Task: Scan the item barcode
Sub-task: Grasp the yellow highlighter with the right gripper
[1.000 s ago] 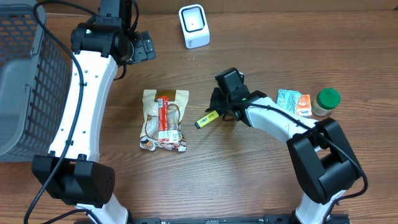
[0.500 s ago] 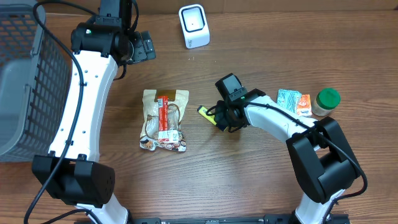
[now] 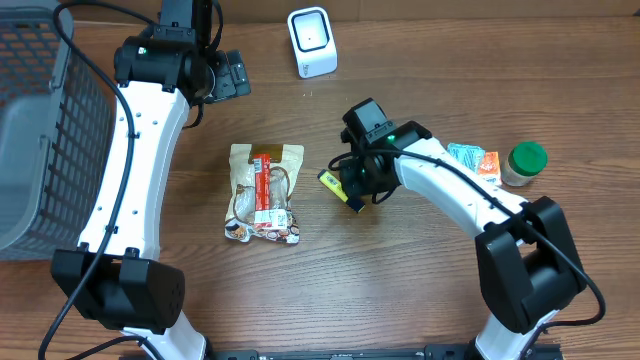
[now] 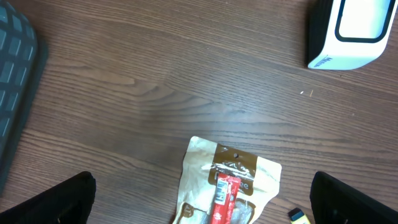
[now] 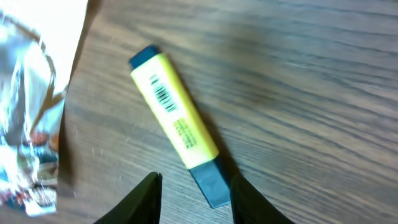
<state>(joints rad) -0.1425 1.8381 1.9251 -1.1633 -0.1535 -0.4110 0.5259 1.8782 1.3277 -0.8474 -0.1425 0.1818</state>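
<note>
Status, near to far. Right tool [image 5: 198, 202] hangs low over the wooden tabletop [image 3: 400, 290], jaws partly apart and gripping nothing. The yellow plastic highlighter with dark caps [image 5: 174, 121] lies flat and free on the wood. Its near cap sits in the gap between the fingertips [image 5: 146, 196] and, as far as I can tell, touches neither. Its printed barcode [image 5: 163, 96] faces up on the far half of the barrel. The tan-and-clear plastic snack pouch with a red label [image 3: 264, 193] lies just beside it, on my left.

My read: this is the pick step, nothing scanned yet.

The white box-shaped barcode scanner [image 3: 312, 42] stands at the far edge, well apart from the highlighter. Left tool [image 3: 230, 76] hovers out there, jaws wide, empty.

Next move calls for:
- closing on the near half of the barrel, pads clear of the code
- a lift without dragging into the pouch
- a carry to the far edge with the code turned toward the scanner window

Main risk, I reckon, is the barrel rolling as the jaws close.
</note>
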